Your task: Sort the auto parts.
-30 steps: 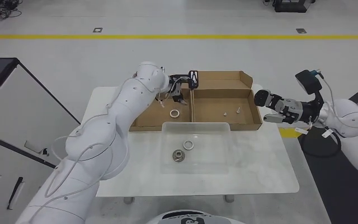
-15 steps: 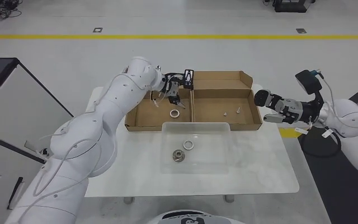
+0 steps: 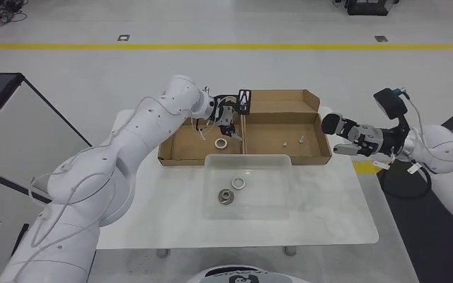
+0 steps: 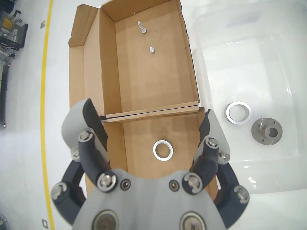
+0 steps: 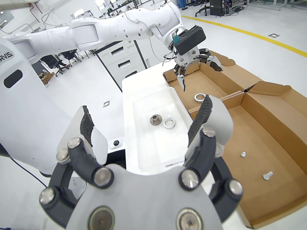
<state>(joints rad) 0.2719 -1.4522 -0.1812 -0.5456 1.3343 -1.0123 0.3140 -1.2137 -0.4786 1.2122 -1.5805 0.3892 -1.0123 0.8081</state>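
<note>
Change: left arm's elbow has swung outward over the last second, and the left pincer (image 4: 147, 111) dipped toward the middle of the left compartment and then came back beside the divider. The right arm and all the parts have kept their places.
Left pincer: jaws spread wide, gripping nothing, above the left compartment of the cardboard box (image 3: 283, 95).
Right pincer (image 5: 146, 106): jaws apart and empty, held off the right-hand end of the tabletop (image 3: 333, 205), well away from the parts.
Sorted so far: one ring (image 4: 154, 150) lies flat on the floor of the left compartment, and two bolts (image 4: 141, 27) lie apart in the right compartment.
Left to sort: a second ring (image 4: 227, 113) and a flange (image 4: 260, 130) lie near each other in the clear bin (image 3: 269, 205), which sits just in front of the box.
Step in hand: probably between placing and fetching, with the bin's ring the likely next pick.
Height: how far the left pincer hangs above the box floor is hard to judge from these views.
Risk: with jaws this wide, a low sweep toward the bin could catch the box's front wall or the divider and drag the light box.
Risk at the bin: ring and flange lie close, so a wide grasp may nudge the flange or pinch both.
</note>
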